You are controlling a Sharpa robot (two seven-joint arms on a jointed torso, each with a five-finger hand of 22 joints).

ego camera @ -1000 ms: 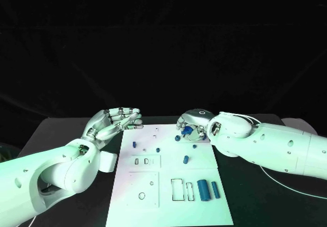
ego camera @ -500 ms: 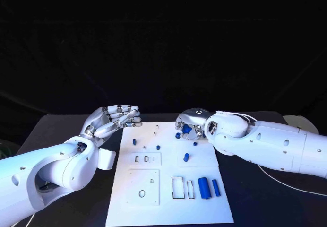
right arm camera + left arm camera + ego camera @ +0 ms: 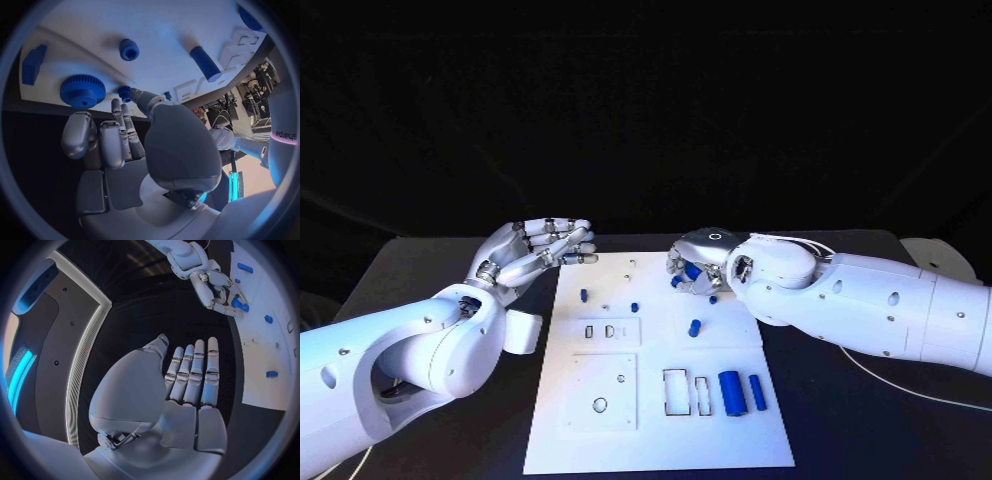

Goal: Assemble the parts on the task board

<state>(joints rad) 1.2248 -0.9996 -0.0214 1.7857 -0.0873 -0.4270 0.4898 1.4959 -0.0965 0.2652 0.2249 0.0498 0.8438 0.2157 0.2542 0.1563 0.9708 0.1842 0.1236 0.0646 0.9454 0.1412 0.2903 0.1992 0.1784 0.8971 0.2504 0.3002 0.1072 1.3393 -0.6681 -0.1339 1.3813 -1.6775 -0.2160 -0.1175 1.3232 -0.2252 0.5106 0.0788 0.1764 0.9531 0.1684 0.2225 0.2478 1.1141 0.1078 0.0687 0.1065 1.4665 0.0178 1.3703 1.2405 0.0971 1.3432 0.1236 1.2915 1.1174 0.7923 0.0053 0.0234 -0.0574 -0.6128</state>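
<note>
Reaching for small blue part (image 3: pixel 692 271) with right hand (image 3: pixel 698 262) fingers over board (image 3: pixel 661 420) top edge | left hand (image 3: pixel 538 250) empty, fingers apart, beside board

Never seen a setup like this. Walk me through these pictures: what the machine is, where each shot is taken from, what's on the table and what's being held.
This is a robot with two white arms, each ending in a silver hand, working at a black table. The wide picture comes from a camera on its head, looking down. The two round pictures come from fisheye cameras at each wrist, behind that arm's own hand.

The white plate in the middle is the task board. Small blue parts stand or lie on it, such as a blue gear and two blue cylinders beside rectangular slots.

The left hand is at the board's far left corner, fingers apart, holding nothing. The right hand is over the board's far edge with its fingertips at a small blue part; whether it actually grips it, I cannot tell.
</note>
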